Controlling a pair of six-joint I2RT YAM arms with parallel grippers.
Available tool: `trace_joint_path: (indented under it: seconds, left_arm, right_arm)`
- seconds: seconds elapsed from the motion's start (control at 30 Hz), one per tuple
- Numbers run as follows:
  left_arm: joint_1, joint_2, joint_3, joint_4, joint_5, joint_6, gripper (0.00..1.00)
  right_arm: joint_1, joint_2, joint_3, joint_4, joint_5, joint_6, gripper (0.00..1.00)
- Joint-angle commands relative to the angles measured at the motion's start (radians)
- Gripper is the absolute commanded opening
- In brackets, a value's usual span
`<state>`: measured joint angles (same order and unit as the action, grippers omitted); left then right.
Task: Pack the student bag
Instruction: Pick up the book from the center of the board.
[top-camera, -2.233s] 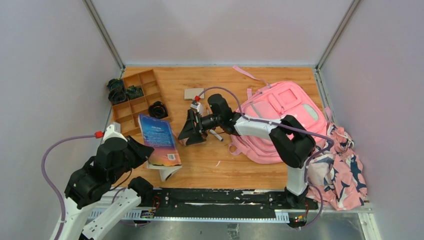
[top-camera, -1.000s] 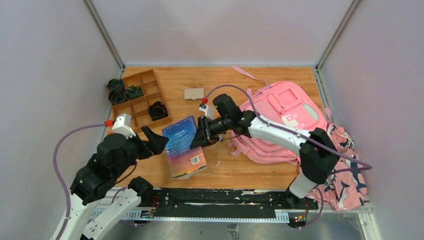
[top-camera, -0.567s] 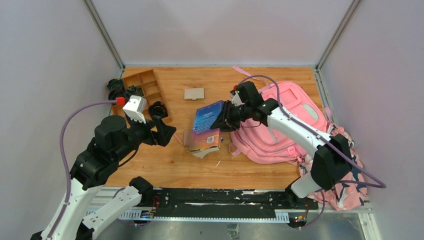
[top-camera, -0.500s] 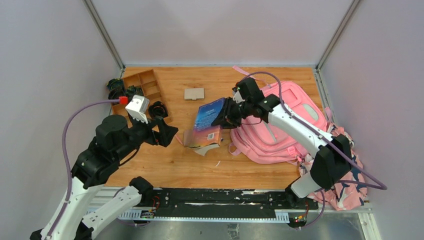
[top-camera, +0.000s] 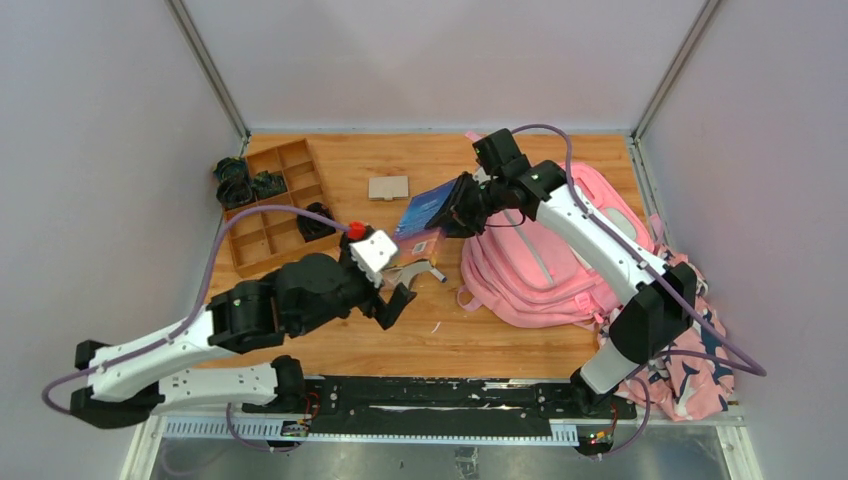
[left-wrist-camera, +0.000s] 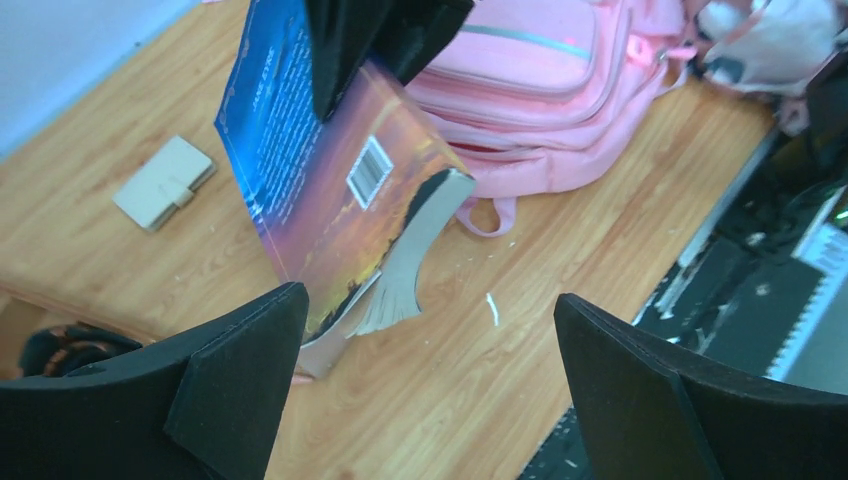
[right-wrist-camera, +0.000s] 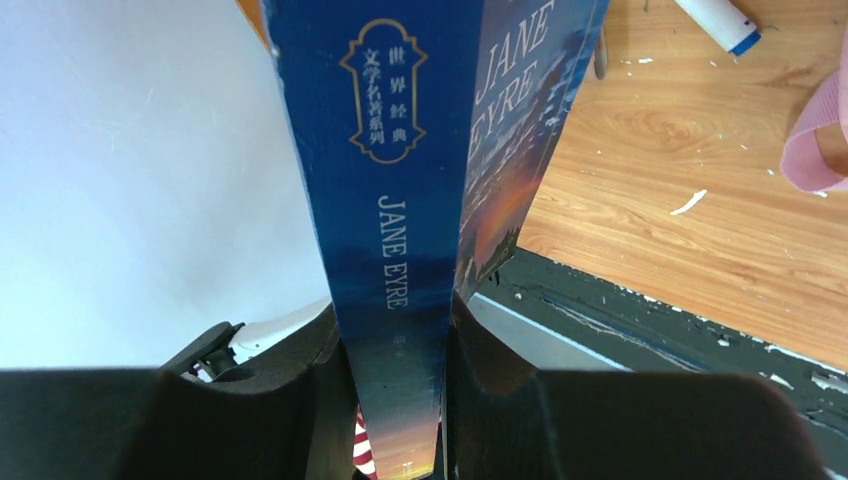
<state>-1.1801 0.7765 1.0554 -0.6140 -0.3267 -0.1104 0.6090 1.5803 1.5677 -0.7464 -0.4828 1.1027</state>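
The right gripper (top-camera: 458, 207) clamps a book (top-camera: 424, 212), tilted just left of the bag (top-camera: 560, 250) lying at right. The left gripper (top-camera: 393, 290) gapes empty near the book; a wallet (top-camera: 388, 187) and tray (top-camera: 262, 205) sit beyond.

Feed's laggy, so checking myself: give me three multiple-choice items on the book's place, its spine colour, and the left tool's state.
1. The book is: A) flat on the table; B) held up by the right tool; C) in the tray.
2. Its spine is: A) blue; B) green; C) red.
3. The left tool is: A) shut on a pen; B) open, gripping nothing; C) shut on the book.
Answers: B, fingers clamp its spine; A, right wrist view shows blue; B, jaws spread wide.
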Motion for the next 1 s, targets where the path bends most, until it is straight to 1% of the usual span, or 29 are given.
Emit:
trace_joint_path:
  seconds: [0.0,0.03,0.13,0.2,0.37,0.47,0.57,0.63,0.73,0.77,0.87,0.9,0.93,0.97]
  left_arm:
    - [-0.131,0.051,-0.040,0.139,-0.304,0.109,1.00]
    - [-0.137,0.044,-0.067,0.182,-0.322,0.110,1.00]
    - [-0.152,0.041,-0.185,0.395,-0.385,0.109,1.00]
    - [-0.158,0.073,-0.230,0.467,-0.415,0.109,1.00]
    - [-0.164,0.144,-0.286,0.601,-0.525,0.189,0.98]
    - [-0.164,0.190,-0.287,0.630,-0.572,0.224,0.96]
    - [-0.162,0.210,-0.301,0.633,-0.574,0.211,0.95]
    - [-0.160,0.209,-0.329,0.663,-0.574,0.203,0.92]
    - [-0.144,0.208,-0.343,0.663,-0.548,0.171,0.81]
    - [-0.136,0.211,-0.346,0.660,-0.539,0.161,0.74]
    - [-0.122,0.227,-0.345,0.645,-0.589,0.123,0.40]
    - [-0.121,0.230,-0.337,0.630,-0.603,0.116,0.30]
    - [-0.120,0.228,-0.330,0.620,-0.613,0.096,0.17]
    - [-0.119,0.223,-0.322,0.588,-0.619,0.077,0.03]
  right_arm:
    - [-0.035,-0.012,0.017,0.067,-0.130,0.070,0.00]
    - [-0.039,-0.012,0.003,0.085,-0.153,0.081,0.00]
    - [-0.042,-0.018,-0.029,0.123,-0.171,0.108,0.00]
    - [-0.043,-0.023,-0.046,0.141,-0.180,0.124,0.00]
    - [-0.054,-0.020,-0.075,0.180,-0.248,0.146,0.00]
    - [-0.059,-0.011,-0.092,0.206,-0.302,0.164,0.00]
    - [-0.065,-0.007,-0.108,0.225,-0.340,0.171,0.00]
    - [-0.066,-0.008,-0.114,0.236,-0.354,0.174,0.00]
    - [-0.068,-0.015,-0.128,0.254,-0.373,0.176,0.00]
    - [-0.069,-0.019,-0.135,0.264,-0.380,0.178,0.00]
    - [-0.078,-0.039,-0.167,0.304,-0.396,0.167,0.00]
    - [-0.085,-0.050,-0.174,0.314,-0.394,0.143,0.02]
    - [-0.094,-0.065,-0.174,0.314,-0.387,0.101,0.10]
    - [-0.104,-0.084,-0.176,0.307,-0.366,0.063,0.20]
